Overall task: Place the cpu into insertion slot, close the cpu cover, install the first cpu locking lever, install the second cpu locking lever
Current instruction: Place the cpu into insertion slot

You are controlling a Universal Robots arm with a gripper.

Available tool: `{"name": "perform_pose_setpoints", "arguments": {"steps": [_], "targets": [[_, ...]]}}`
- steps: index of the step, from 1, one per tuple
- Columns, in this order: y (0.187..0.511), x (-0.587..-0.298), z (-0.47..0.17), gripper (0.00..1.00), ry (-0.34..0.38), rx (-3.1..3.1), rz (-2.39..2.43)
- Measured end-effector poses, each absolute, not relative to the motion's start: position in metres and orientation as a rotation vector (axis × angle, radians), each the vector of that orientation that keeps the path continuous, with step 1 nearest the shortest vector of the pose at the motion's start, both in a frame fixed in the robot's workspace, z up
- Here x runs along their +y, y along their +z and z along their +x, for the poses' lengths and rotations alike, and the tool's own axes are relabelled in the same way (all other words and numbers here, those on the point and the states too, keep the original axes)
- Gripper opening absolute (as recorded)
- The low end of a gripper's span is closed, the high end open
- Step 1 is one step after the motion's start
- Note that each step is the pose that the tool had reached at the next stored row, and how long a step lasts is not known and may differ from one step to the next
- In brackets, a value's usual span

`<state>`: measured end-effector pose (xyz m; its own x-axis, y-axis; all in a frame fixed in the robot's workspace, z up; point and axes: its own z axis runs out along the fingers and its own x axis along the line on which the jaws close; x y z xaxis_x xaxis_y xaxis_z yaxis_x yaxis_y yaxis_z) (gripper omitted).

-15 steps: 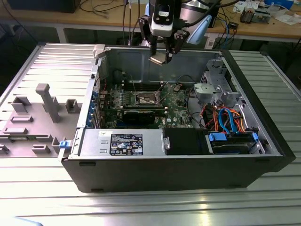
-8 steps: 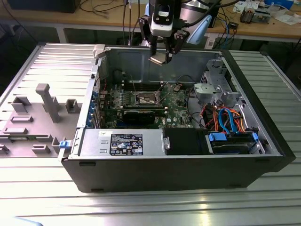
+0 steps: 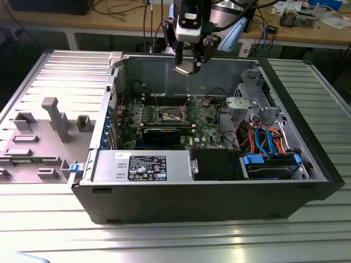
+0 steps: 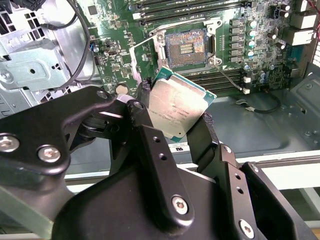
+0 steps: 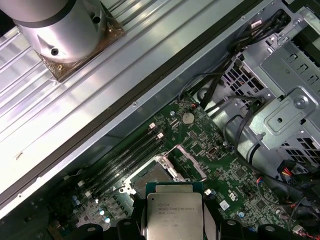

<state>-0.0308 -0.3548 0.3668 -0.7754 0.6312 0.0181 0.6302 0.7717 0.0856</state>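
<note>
Cpu (image 4: 178, 114) aslant in hand (image 4: 176, 105)

cpu (image 4: 177, 107) between fingers of gripper (image 4: 176, 106), over case (image 3: 219, 197), apart from insertion slot (image 4: 186, 46); slot on motherboard (image 3: 207, 118) inside case; drive cage (image 3: 249, 107) at exterior view's right of motherboard

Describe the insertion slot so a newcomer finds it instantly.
Inside the open black computer case lies a green motherboard. Near its middle sits the insertion slot, a square socket. Unlike the long black slots, it has a brownish-gold contact field and grey metal rim.
</note>
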Motion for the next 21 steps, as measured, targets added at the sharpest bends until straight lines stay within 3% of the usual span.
{"name": "perform_pose_setpoints", "arguments": {"steps": [21], "targets": [[0.3662,-0.3548,-0.0308,0.54,0.134,2.876,1.215]]}}
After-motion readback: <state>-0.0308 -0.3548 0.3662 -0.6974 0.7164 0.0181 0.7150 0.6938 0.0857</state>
